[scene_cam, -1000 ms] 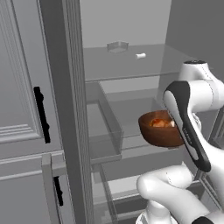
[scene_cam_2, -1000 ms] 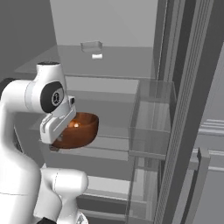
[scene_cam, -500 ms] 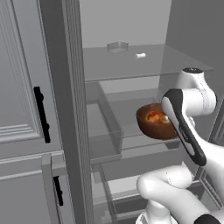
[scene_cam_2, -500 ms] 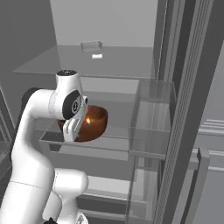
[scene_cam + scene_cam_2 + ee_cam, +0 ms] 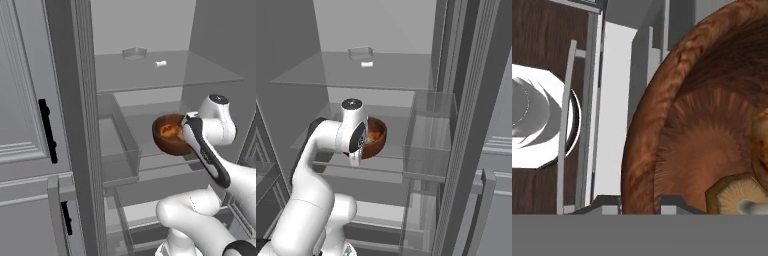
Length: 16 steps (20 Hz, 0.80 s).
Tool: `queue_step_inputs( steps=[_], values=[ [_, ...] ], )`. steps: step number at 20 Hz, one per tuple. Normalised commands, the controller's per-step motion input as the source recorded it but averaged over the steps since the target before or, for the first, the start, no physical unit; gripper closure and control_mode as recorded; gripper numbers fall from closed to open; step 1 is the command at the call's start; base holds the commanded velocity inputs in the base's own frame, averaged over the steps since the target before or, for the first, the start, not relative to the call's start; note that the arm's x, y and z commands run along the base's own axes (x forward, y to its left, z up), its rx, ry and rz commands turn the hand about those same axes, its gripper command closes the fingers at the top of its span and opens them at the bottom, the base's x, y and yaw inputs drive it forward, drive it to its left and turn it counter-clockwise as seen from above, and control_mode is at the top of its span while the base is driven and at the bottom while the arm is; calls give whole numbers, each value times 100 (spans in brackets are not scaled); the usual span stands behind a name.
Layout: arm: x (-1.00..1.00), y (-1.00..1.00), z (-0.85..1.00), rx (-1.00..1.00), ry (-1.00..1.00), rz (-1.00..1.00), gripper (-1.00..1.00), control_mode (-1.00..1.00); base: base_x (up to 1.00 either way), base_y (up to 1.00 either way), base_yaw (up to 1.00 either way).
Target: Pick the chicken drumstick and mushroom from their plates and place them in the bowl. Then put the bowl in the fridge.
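inside the open fridge [image 5: 215, 45], gripper [image 5: 640, 202] clamps the near rim of the reddish-brown bowl [image 5: 170, 135], held tilted above the middle glass shelf [image 5: 391, 127], with drumstick [image 5: 760, 150] and mushroom [image 5: 737, 195] lying in it, beside the translucent drawer [image 5: 428, 135].

The arm is reaching further into the fridge [image 5: 215, 45], carrying the bowl [image 5: 170, 135] forward and a little upward from where it hung a second ago, out in front of the shelves. The bowl is now moving in over the middle glass shelf [image 5: 150, 162], next to the translucent drawer [image 5: 117, 145]. The wrist is rolling as it goes: the bowl is tipping from nearly level toward its side, its opening turning to face the left base camera, with the chicken drumstick [image 5: 170, 131] inside.
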Motion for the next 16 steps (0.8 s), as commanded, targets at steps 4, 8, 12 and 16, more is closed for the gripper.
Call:
queue_step_inputs(
  steps=[4,8,12,16],
  values=[
    [82,-9,-8,8,0,0,100,-100,0,0,0],
    [49,-17,-1,10,3,2,100,-100,0,0,0],
    [46,-7,-16,4,3,1,100,-100,0,0,0],
    [32,-1,-39,0,0,1,100,-100,0,0,0]
  ],
)
